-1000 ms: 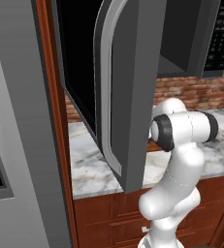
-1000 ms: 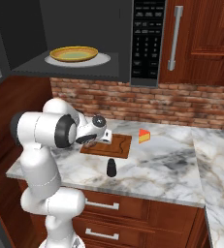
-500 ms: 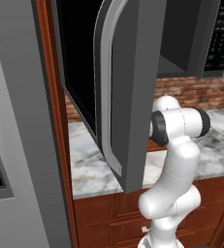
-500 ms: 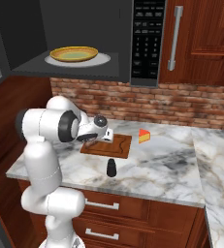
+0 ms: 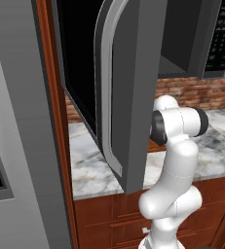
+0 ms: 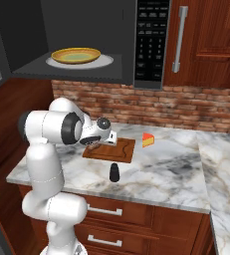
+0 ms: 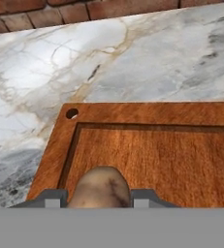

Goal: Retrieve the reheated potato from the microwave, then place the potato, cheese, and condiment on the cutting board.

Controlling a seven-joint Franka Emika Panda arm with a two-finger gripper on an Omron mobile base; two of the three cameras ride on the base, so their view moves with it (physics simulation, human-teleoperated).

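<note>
The claw (image 7: 100, 201) was clamped on the potato (image 7: 100, 188), which sat between the two grey finger tips (image 7: 52, 198) just above the cutting board (image 7: 157, 155); in the right base view the claw (image 6: 108, 141) hung low over the near left part of the board (image 6: 121, 152), whether the potato touched the wood could not be told. Against the frames of a second before, the arm's elbow had risen a little and the wrist stood at about the same height over the board, while the cheese, the bottle and the plate lay as they had.

The board lay flat on the marble counter (image 6: 176, 169), a small round hole near one corner; the cheese wedge (image 6: 147, 140) rested on the counter just beside the board's far right corner, apart from it; the black condiment bottle (image 6: 115, 172) stood upright on the counter near the board's front edge, off it.

Above, the microwave (image 6: 86, 40) stood open with a yellow plate (image 6: 76, 55) on its turntable; its swung-out door (image 5: 128, 92) with the long curved handle (image 5: 106, 97) blocked most of the left base view, hiding the board behind it.
</note>
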